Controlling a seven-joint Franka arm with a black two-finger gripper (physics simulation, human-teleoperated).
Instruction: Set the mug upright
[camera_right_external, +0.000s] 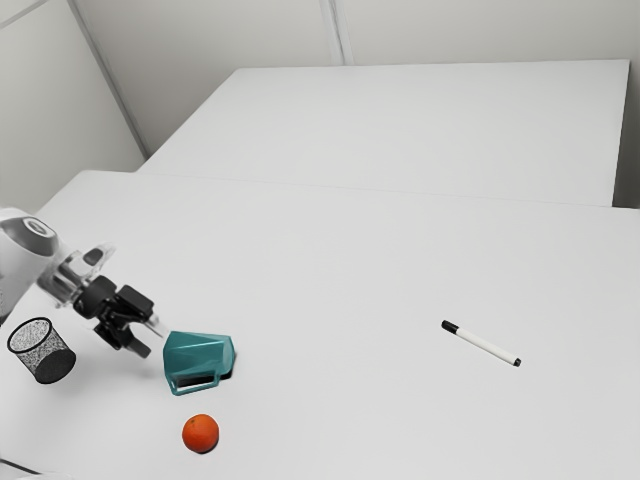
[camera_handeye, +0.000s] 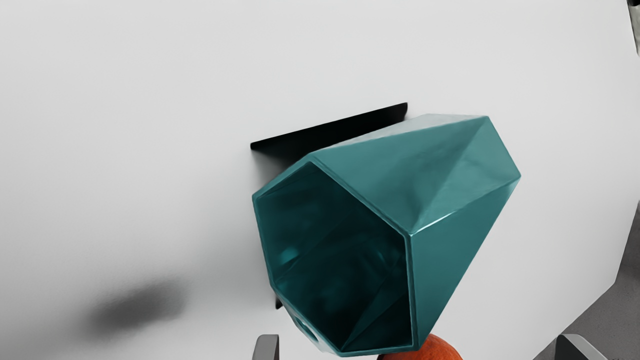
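In the exterior view the teal mug (camera_right_external: 198, 356) lies on its side, its handle toward the orange and its mouth turned toward the arm. My gripper (camera_right_external: 152, 340) is just off the mug's mouth, tilted down from the exterior view's left. The wrist view looks into the hollow of the mug (camera_handeye: 400, 215), which sits past the fingertips. There the gripper (camera_handeye: 420, 347) is open, its two fingertips wide apart with neither closed on the mug.
An orange (camera_right_external: 201, 433) rests close to the mug's handle side. A black mesh cup (camera_right_external: 42, 350) stands beneath the arm at the exterior view's left. Farther off, toward the exterior view's right, a white marker with black ends (camera_right_external: 482, 344) lies on the table (camera_right_external: 340, 260).
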